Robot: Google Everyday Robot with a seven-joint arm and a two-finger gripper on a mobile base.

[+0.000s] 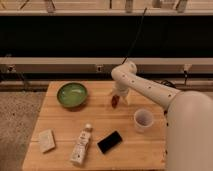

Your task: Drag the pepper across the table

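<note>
Far left first: a pale beige rectangular block (46, 140) lies near the front left corner of the light wooden butcher-block table (57, 119). Behind it, toward the far edge, sits the round green bowl (72, 95). Along the front, a white plastic bottle (82, 146) lies on its side, and just beside it is the flat black phone-like slab (110, 142). Now to mid-table, toward the far edge: there's the small dark red-brown pepper (115, 101), on the wood to the right of the bowl and clear of it. Right over it is the white two-finger gripper (118, 97), pointing down, fingers spread wide and not closed on the pepper; whether a tip touches it, I cannot tell. Further right, a white cup (143, 120) stands upright, and the white arm (150, 90) slants in behind it from the right.
</note>
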